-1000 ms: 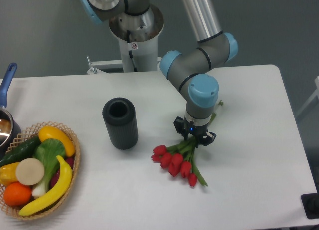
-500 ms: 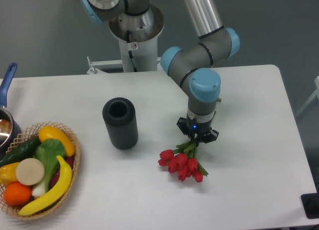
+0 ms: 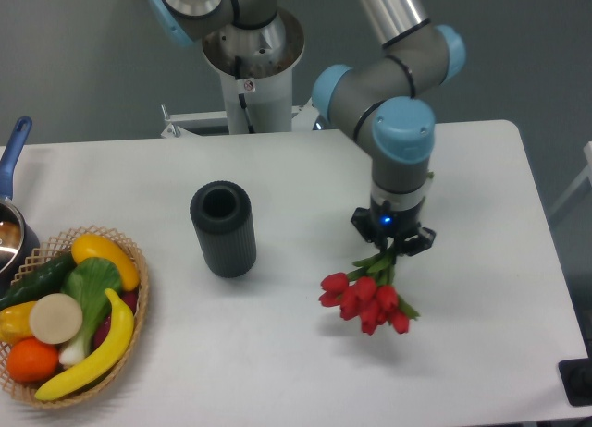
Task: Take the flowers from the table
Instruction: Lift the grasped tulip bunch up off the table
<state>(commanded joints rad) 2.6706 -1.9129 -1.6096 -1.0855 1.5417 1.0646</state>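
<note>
The flowers (image 3: 365, 300), a small bunch of red tulips on green stems, hang heads-down and tilted to the left below my gripper (image 3: 392, 247). The gripper points straight down and is shut on the green stems just above the blooms. The bunch looks lifted off the white table (image 3: 481, 288), with a faint shadow under it. The upper ends of the stems are hidden behind the gripper body.
A dark grey cylinder cup (image 3: 223, 228) stands upright left of centre. A woven basket (image 3: 139, 298) of fruit and vegetables sits at the front left. A pot with a blue handle (image 3: 13, 150) shows at the left edge. The robot base (image 3: 248, 67) is at the back.
The gripper has moved right and upward with the tulips held in it. The bunch, lying on the table a second ago, now hangs from the gripper and has swung with it.
</note>
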